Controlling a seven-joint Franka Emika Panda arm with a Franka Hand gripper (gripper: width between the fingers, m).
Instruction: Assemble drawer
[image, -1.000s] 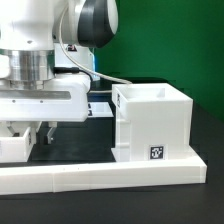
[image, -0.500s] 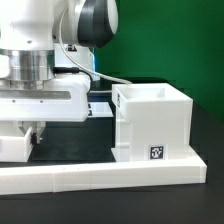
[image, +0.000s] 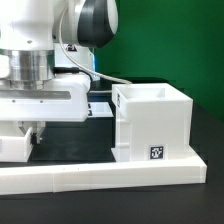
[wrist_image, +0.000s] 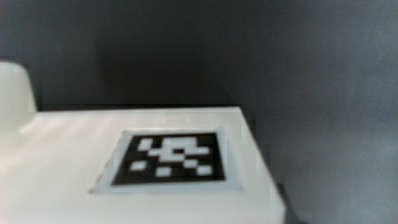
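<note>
The drawer's large white cube shell (image: 155, 118) stands at the exterior view's right, open on top, with a square tag (image: 157, 153) on its front. A smaller white box tray (image: 10, 146) sits low at the exterior view's left. My gripper (image: 28, 140) hangs straight down over it, and one dark finger (image: 37, 133) rests against the tray's side; the jaws look shut on the tray. The wrist view shows the tray's white face (wrist_image: 71, 130) very close, with its tag (wrist_image: 173, 158). No fingers show there.
A long low white L-shaped rail (image: 100, 177) runs along the front, touching the shell's base. The marker board (image: 100, 108) lies behind, between arm and shell. A white cable (image: 110, 78) arcs from the arm toward the shell.
The fingers stood apart a second ago. They have drawn together on the small tray and have not moved for the last half second.
</note>
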